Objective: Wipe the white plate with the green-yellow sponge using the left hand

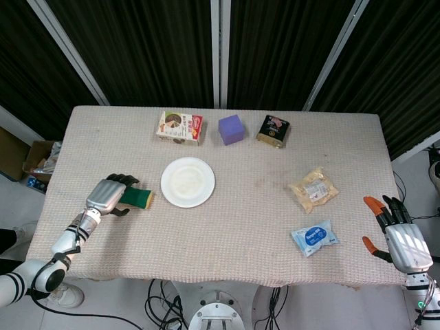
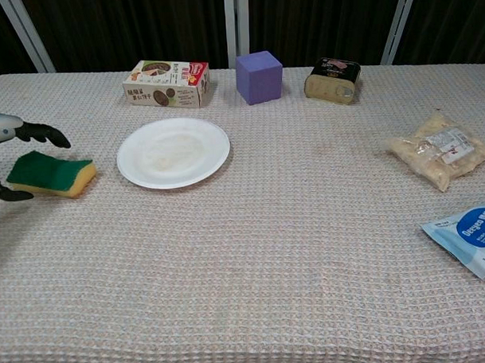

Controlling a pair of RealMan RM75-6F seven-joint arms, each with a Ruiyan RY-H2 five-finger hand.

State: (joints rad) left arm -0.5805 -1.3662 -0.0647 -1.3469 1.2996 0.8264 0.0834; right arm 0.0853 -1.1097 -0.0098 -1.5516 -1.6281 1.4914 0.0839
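Note:
The green-yellow sponge lies flat on the table, green side up, left of the white plate. My left hand is at the sponge's left end. Its dark fingers reach past the far side and the thumb lies by the near side, spread around the sponge without clearly squeezing it. The plate is bare and sits a short gap to the right of the sponge. My right hand hangs off the table's right edge, fingers apart, holding nothing.
Along the back edge stand a food box, a purple cube and a dark tin. A snack bag and a blue packet lie at the right.

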